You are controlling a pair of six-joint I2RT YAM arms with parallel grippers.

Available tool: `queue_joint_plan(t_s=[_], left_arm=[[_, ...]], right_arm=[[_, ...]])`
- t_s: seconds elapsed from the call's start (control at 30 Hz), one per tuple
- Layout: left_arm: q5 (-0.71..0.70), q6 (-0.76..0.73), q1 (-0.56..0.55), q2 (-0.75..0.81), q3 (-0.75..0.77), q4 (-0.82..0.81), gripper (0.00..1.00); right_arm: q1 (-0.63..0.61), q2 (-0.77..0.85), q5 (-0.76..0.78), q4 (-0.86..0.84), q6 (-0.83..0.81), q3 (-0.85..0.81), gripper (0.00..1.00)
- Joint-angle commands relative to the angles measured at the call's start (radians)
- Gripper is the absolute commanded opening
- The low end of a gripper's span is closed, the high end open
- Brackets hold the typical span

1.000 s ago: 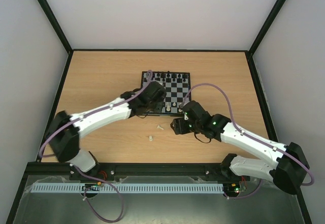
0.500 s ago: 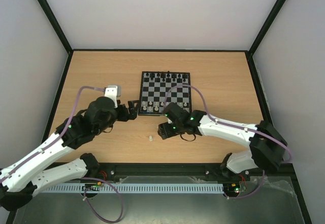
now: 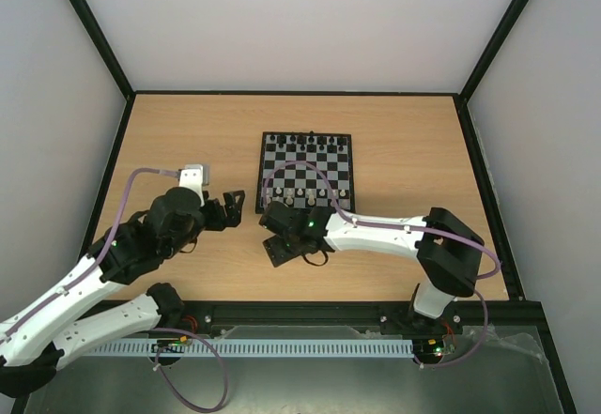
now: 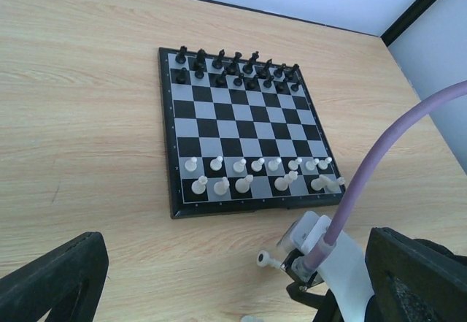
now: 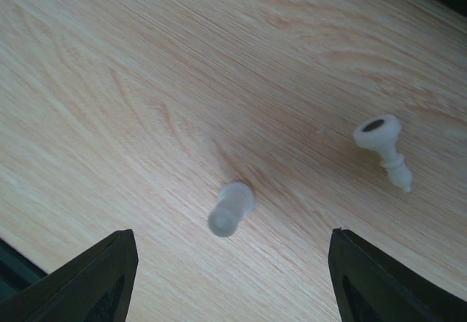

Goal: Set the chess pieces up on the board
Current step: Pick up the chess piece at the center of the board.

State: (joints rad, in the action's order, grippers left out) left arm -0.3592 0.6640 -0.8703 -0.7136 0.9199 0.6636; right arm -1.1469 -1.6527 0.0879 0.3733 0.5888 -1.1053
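Pick step: right gripper (image 5: 230, 238) hovers wide open and empty, white piece (image 5: 231, 209) centred between its fingers, toppled piece (image 5: 384, 149) ahead of one finger; left gripper (image 4: 235, 238) spread, empty, board (image 4: 232, 128) ahead of it; next I'd drop, close, carry to the board's near rows.

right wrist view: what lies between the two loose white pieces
Bare wood only, shown in the right wrist view, between the upright piece and the toppled piece.
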Motion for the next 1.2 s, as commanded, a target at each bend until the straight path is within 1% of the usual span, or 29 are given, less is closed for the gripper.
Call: queue_joint_plan(t_s=[0.0, 0.2, 0.37, 0.47, 0.57, 0.67, 0.73, 0.87, 1.03, 1.17], left_arm=[[-0.018, 0.003, 0.002, 0.028, -0.022, 0.013, 1.00], [-0.016, 0.003, 0.002, 0.027, -0.023, 0.010, 0.99], [0.005, 0.004, 0.002, 0.015, -0.017, 0.004, 0.99], [0.010, -0.002, 0.003, 0.005, -0.020, -0.012, 0.99], [-0.001, -0.006, 0.002, -0.010, -0.051, -0.037, 0.99], [-0.010, -0.004, 0.002, -0.030, -0.084, -0.060, 0.99], [-0.018, -0.009, 0.003, -0.048, -0.095, -0.074, 0.99], [-0.042, -0.014, 0.008, -0.079, -0.086, -0.085, 0.99], [-0.031, -0.026, 0.024, -0.093, -0.080, -0.101, 0.99], [-0.014, -0.027, 0.033, -0.100, -0.085, -0.102, 0.99]], right_arm=[[-0.005, -0.008, 0.076, 0.095, 0.033, -0.038, 0.72], [0.001, 0.010, 0.146, 0.165, 0.024, -0.103, 0.72], [0.033, 0.111, 0.168, 0.241, 0.003, -0.195, 0.70], [0.072, 0.210, 0.178, 0.256, -0.014, -0.215, 0.76], [0.133, 0.290, 0.178, 0.236, -0.032, -0.163, 0.78], [0.167, 0.347, 0.170, 0.197, -0.057, -0.087, 0.85], [0.184, 0.354, 0.163, 0.182, -0.066, -0.054, 0.87], [0.199, 0.323, 0.138, 0.174, -0.090, -0.052, 0.87], [0.202, 0.285, 0.110, 0.165, -0.105, -0.060, 0.87], [0.201, 0.271, 0.068, 0.146, -0.106, -0.036, 0.87]])
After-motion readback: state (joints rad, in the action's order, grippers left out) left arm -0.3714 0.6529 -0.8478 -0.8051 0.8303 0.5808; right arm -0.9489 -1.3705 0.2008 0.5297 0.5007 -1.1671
